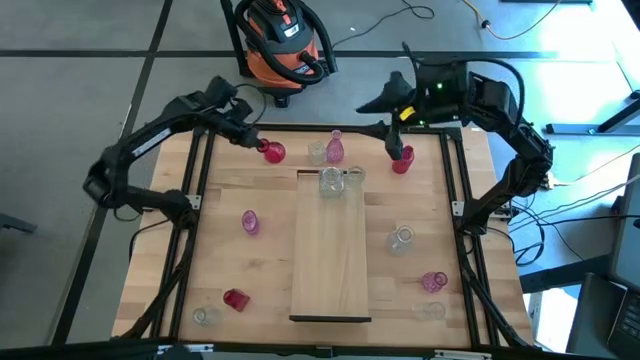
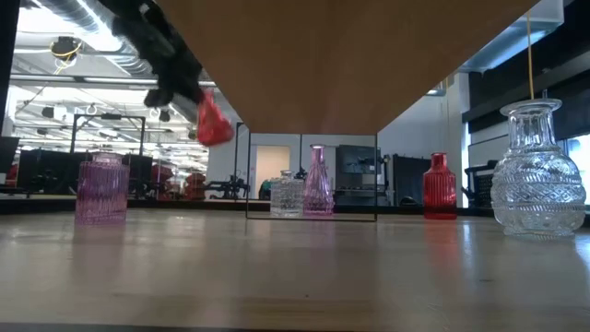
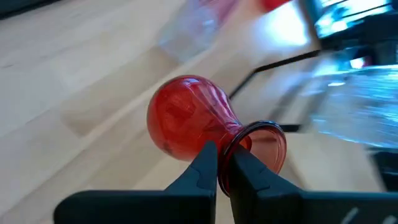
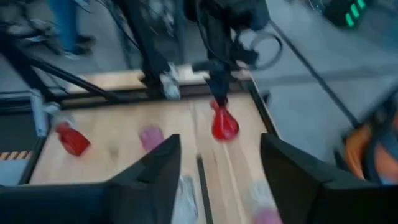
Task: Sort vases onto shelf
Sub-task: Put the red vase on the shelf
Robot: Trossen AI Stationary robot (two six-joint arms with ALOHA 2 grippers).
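The left claw (image 1: 262, 146) pinches a red vase (image 1: 273, 152) by its rim, off the desk (image 1: 160, 270), at eleven o'clock from the shelf (image 1: 329, 260). The left wrist view shows both fingers (image 3: 202, 169) pressed on the rim. The right claw (image 1: 395, 112) hangs spread at one o'clock above a red bottle (image 1: 402, 160). Vases sit either side of the shelf. The low view shows the red vase lifted.

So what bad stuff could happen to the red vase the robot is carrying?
The left claw pinches the red vase only by its thin rim, and the vase hangs tilted in the air, so it might slip out and break on the table. The shelf already has a clear vase at its far end, so the red one could bump it when it is set down.
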